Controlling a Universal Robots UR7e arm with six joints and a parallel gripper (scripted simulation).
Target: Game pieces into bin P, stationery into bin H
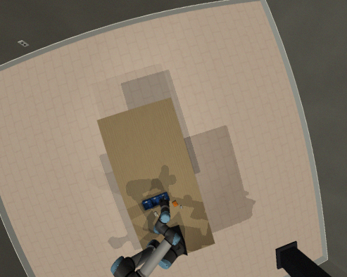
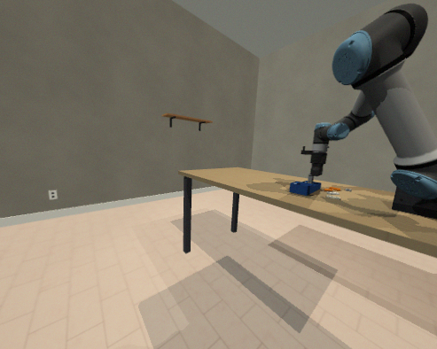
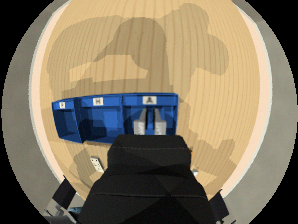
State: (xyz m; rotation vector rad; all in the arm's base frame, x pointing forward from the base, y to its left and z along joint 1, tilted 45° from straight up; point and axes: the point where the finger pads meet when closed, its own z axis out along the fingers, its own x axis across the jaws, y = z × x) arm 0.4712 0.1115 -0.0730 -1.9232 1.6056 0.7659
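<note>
The black gripper (image 3: 149, 124) body is filling the lower middle of the wrist view, its pale fingers standing close together and pointing into the rightmost of three blue bins (image 3: 100, 117) sitting in a row on the tan worktop (image 3: 220, 96); whether anything is lying between them cannot be told

White label patches sit on the far walls of the three blue bins (image 3: 115, 117), close to the worktop's robot-side end. Characters too small and blurred; none legible.
</note>
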